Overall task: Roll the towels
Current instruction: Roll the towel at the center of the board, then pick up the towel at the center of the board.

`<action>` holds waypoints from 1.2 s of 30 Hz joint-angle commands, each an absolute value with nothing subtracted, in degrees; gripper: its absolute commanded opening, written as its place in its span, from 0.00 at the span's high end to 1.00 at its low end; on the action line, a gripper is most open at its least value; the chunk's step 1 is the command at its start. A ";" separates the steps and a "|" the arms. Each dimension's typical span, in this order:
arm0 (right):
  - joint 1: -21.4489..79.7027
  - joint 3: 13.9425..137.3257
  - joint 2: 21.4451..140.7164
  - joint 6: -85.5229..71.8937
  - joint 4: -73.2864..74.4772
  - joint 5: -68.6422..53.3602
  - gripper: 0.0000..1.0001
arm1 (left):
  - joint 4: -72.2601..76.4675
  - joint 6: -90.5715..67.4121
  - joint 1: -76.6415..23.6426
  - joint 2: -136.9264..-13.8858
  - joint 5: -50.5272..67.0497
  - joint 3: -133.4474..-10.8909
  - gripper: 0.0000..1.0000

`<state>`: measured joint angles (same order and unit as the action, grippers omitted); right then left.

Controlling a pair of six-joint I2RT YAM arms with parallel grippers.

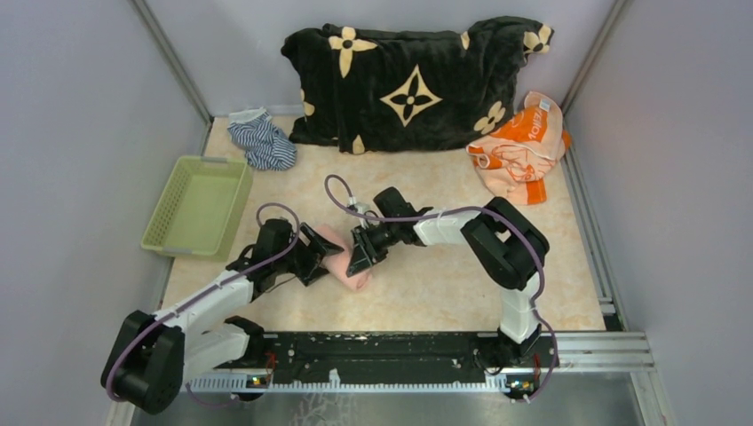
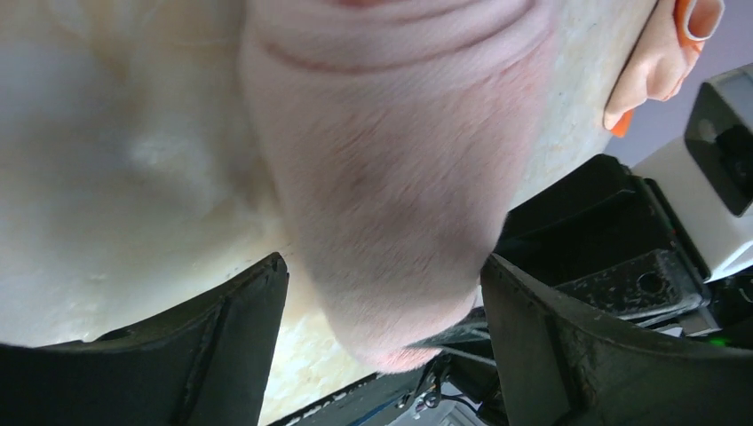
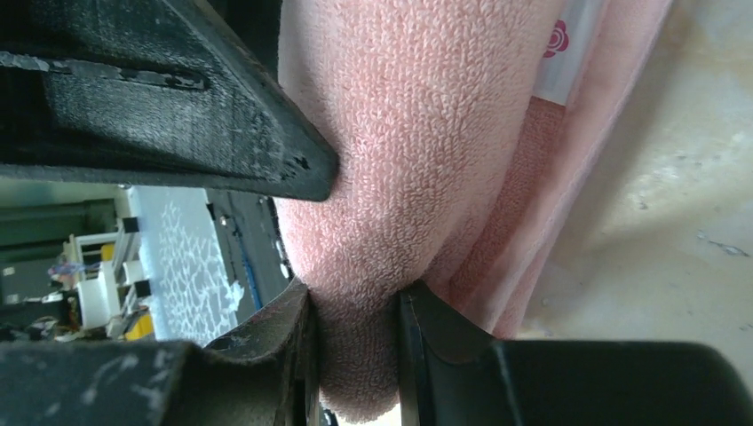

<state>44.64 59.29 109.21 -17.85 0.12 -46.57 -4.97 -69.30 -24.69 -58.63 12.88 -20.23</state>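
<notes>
The pale pink towel (image 1: pixel 344 264) lies bunched in a partial roll at the table's middle, between my two grippers. My left gripper (image 1: pixel 313 257) is open and straddles the roll's rounded end (image 2: pixel 400 204). There is a clear gap on the left finger's (image 2: pixel 235 346) side, and the right finger (image 2: pixel 568 346) stands close to the cloth. My right gripper (image 3: pixel 355 346) is shut on a thick fold of the pink towel (image 3: pixel 417 133). The towel's white label (image 3: pixel 561 53) shows further up. The orange printed towel (image 1: pixel 519 149) lies crumpled at the back right, away from both arms.
A big black blanket with cream flowers (image 1: pixel 408 84) leans on the back wall. A blue-and-white striped cloth (image 1: pixel 263 142) lies at the back left. A green basket (image 1: pixel 197 206) stands on the left. Grey walls enclose the table.
</notes>
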 commanded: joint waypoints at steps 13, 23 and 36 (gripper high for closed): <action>42.92 55.43 120.49 -22.83 6.58 -46.35 0.99 | 5.66 -70.14 -28.63 -66.97 11.61 -20.25 0.21; 41.50 55.24 123.49 -26.07 4.93 -48.07 0.96 | 7.24 -69.61 -30.94 -69.38 8.01 -19.71 0.29; 41.40 56.50 108.15 -24.65 10.78 -37.65 0.49 | 1.48 -69.95 -33.78 -78.12 3.73 -26.94 0.50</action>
<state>39.99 58.37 112.05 -28.95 -1.39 -54.02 6.44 -69.82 -32.56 -75.92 7.01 -25.54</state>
